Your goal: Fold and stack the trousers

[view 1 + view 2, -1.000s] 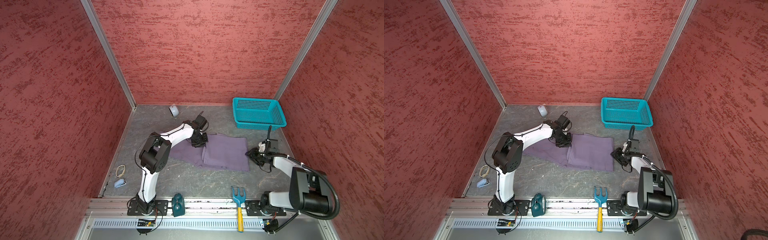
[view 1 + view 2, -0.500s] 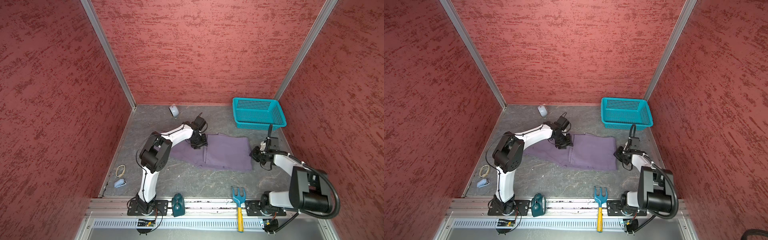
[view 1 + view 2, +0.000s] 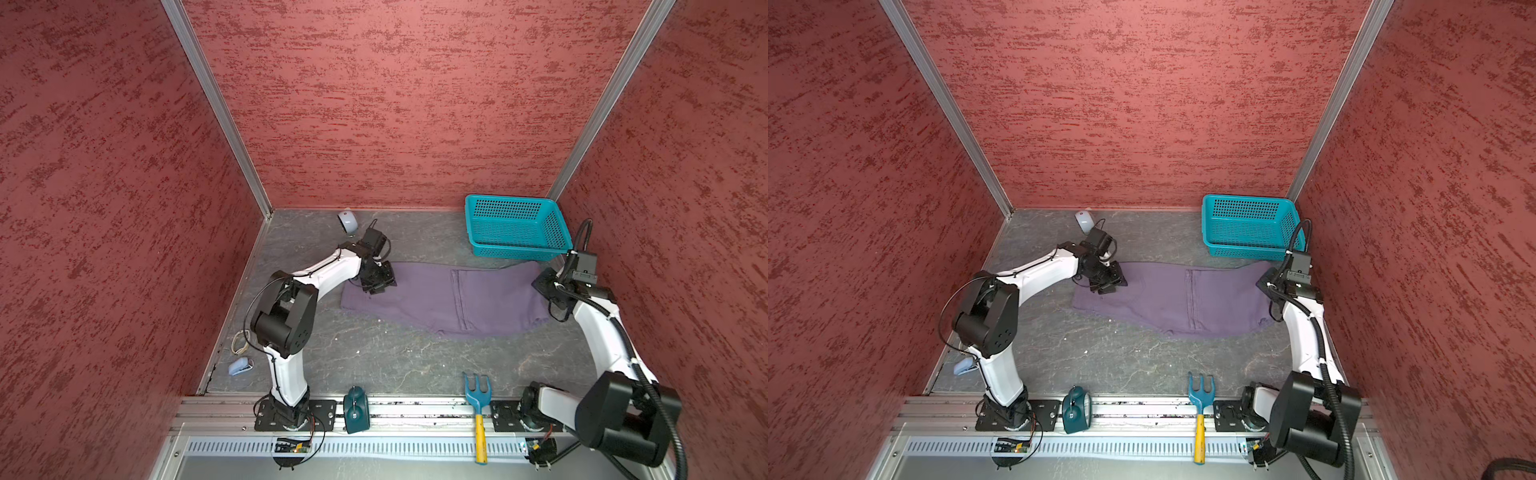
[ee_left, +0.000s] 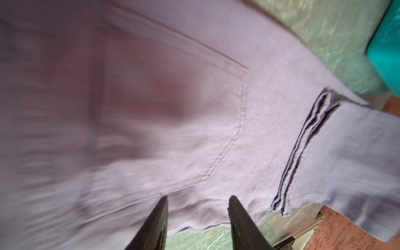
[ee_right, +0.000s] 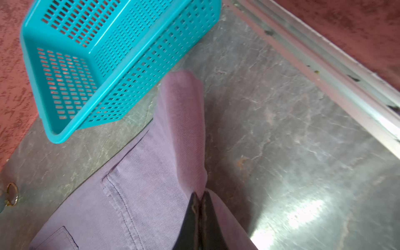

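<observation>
Across the desk [image 3: 374, 357] in both top views, the trousers [image 3: 449, 297] lay spread flat just beside the teal basket [image 3: 519, 250], probably for folding. Left wrist view: the left pincer [image 4: 198, 198] stood spread over the cloth, holding nothing. Right wrist view: the right pincer [image 5: 201, 194] pinched a raised edge, seemingly to draw it taut.

Left gripper [image 4: 198, 198] parted, right gripper [image 5: 201, 194] pinched.

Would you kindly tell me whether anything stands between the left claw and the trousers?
Nothing visible does. The left claw hangs open right over the trousers, with only bare cloth ahead of it in the left wrist view. The right claw is shut on the cloth's edge near the teal basket.
</observation>
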`<action>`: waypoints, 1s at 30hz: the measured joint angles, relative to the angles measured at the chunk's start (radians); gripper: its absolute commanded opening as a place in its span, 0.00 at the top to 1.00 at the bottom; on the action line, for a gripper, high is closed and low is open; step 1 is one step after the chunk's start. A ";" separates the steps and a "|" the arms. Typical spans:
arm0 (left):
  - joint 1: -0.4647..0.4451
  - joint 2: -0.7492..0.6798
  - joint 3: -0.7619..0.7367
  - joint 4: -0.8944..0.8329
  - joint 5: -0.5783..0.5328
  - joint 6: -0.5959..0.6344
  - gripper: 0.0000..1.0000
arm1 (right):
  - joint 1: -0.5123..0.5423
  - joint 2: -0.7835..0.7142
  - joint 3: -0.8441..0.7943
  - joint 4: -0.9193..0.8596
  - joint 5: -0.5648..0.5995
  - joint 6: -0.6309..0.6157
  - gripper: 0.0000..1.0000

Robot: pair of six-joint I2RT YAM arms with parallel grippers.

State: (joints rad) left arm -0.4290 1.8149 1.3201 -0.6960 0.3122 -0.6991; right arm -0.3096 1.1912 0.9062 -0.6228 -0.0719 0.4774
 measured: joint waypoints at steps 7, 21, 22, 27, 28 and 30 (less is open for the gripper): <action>0.151 -0.121 -0.113 0.006 -0.079 0.035 0.56 | -0.006 -0.020 0.094 -0.059 -0.003 -0.001 1.00; 0.187 -0.093 -0.177 0.019 -0.202 0.087 0.62 | 0.102 -0.051 0.187 -0.064 -0.055 0.050 1.00; 0.183 -0.084 -0.177 0.022 -0.203 0.087 0.63 | 0.118 -0.051 0.192 -0.066 -0.055 0.055 1.00; 0.105 -0.040 -0.192 0.034 -0.204 0.079 0.63 | 0.226 -0.038 0.259 -0.072 -0.033 0.073 1.00; 0.085 -0.033 -0.192 0.035 -0.202 0.075 0.63 | 0.246 -0.033 0.273 -0.073 -0.027 0.075 1.00; 0.045 -0.018 -0.192 0.043 -0.197 0.065 0.63 | 0.293 -0.020 0.305 -0.073 -0.011 0.080 1.00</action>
State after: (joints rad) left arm -0.3843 1.7973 1.1278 -0.6525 0.1150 -0.6338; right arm -0.0170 1.1713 1.2110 -0.6956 -0.0826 0.5579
